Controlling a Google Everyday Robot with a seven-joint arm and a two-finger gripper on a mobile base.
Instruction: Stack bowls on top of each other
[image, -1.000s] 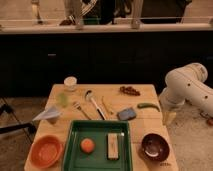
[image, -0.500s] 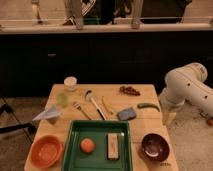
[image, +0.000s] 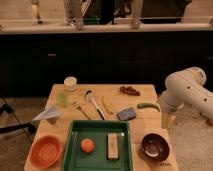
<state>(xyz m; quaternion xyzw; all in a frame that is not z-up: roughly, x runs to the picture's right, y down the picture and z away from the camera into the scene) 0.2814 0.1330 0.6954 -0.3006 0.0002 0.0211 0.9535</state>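
The pincer (image: 167, 124) is hanging fingers-down just off the right edge of the table (image: 107, 91), beside the far end of the white arm (image: 187, 92). Its fingers are standing apart and gripping nothing.

The orange bowl (image: 46, 151) is sitting at the front left corner. The dark maroon bowl (image: 154, 147) is sitting at the front right corner, below the pincer and clear of it. The two bowls are lying well apart, with the green tray (image: 97, 123) sitting between them along the front edge. The tray is holding a round orange fruit (image: 87, 145) and a pale block (image: 114, 145).

A white cup (image: 70, 82) is standing near the back left corner. A grey-blue sponge (image: 127, 114) is lying just behind the tray.
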